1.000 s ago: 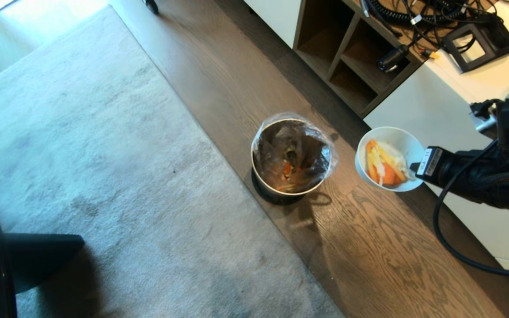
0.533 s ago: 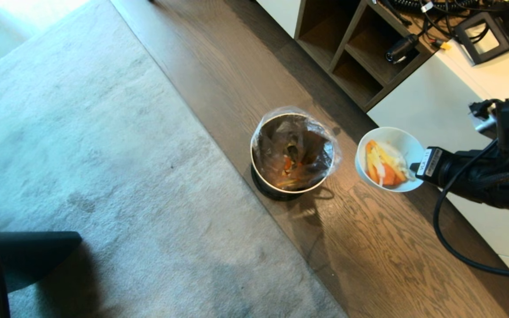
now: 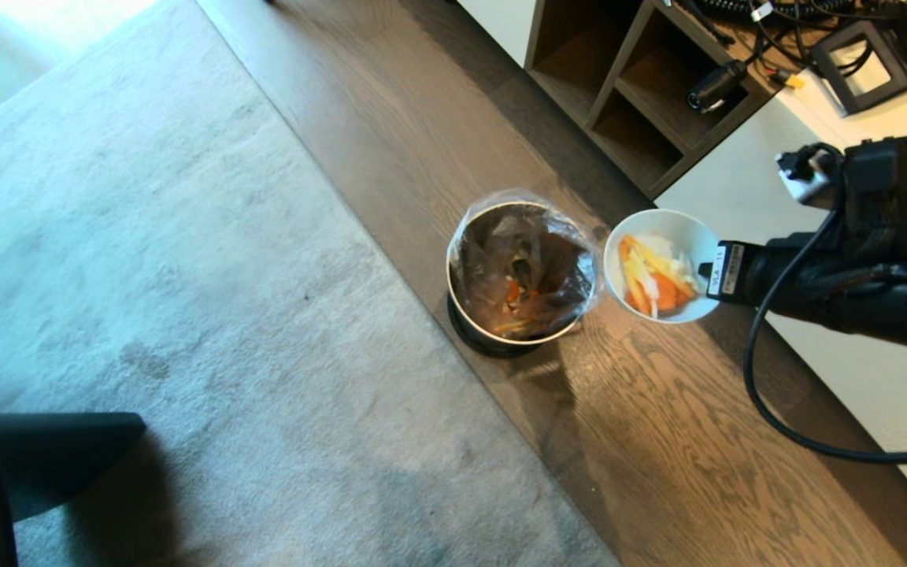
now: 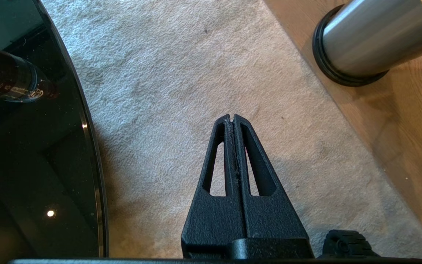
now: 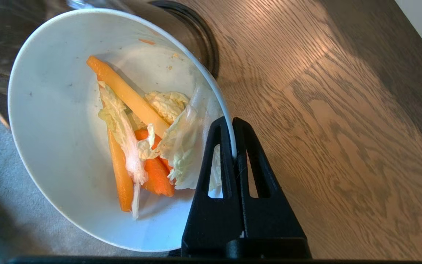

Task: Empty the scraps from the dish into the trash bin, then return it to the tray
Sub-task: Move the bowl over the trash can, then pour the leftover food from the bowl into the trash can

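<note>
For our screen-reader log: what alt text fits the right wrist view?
The right gripper pinches the rim of the white dish, which holds orange and pale scraps. Part of the shiny trash bin shows behind the dish, on a wood floor.

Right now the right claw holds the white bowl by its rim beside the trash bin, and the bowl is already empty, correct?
Not empty. The right wrist view shows the scraps lying in the white bowl, pinched at its rim by the right claw, beside the trash bin.
</note>
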{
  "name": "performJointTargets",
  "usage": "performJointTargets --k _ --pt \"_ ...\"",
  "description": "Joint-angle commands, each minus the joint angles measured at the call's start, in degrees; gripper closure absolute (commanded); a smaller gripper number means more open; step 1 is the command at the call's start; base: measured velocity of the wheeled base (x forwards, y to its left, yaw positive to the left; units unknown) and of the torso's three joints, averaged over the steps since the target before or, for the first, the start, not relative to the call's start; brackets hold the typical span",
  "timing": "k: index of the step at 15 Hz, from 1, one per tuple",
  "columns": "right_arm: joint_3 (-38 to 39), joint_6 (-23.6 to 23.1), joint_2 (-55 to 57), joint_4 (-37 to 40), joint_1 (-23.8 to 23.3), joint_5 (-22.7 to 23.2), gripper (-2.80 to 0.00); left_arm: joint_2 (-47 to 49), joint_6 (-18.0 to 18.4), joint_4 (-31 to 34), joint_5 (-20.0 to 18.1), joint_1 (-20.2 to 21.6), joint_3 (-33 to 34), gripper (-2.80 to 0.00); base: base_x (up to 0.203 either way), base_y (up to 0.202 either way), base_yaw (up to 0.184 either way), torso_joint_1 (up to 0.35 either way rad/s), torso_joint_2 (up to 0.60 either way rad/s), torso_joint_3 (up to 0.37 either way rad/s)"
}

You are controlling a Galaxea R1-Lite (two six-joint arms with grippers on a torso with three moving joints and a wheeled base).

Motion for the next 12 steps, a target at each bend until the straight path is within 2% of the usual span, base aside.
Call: performJointTargets --k 1,6,7,9,12 --pt "-2.86 -1.19 1.70 0.04 2.95 -0.19 0.00 -0.02 -0.06 -0.01 0.01 0.00 0.00 0.00 0.000 0.000 0.000 0.000 0.00 0.000" --pt "-2.87 -12.44 2.50 -2.24 4.76 -0.48 0.00 -0.02 -0.06 -0.01 0.01 0.00 0.00 0.00 0.000 0.000 0.000 0.000 0.00 0.000" --pt "-2.35 -15.26 2.98 -4.42 4.76 -1.48 0.00 -0.02 -0.06 -0.01 0.01 0.00 0.00 0.00 0.000 0.000 0.000 0.000 0.00 0.000" --pt "-2.31 -19.59 6.21 -9.34 5.19 -6.64 0.00 -0.02 -0.06 -0.01 0.01 0.00 0.00 0.00 0.000 0.000 0.000 0.000 0.00 0.000" --pt "-2.69 -23.43 8.64 -14.22 6.65 -7.88 0.00 -0.02 -0.06 -0.01 0.01 0.00 0.00 0.00 0.000 0.000 0.000 0.000 0.00 0.000"
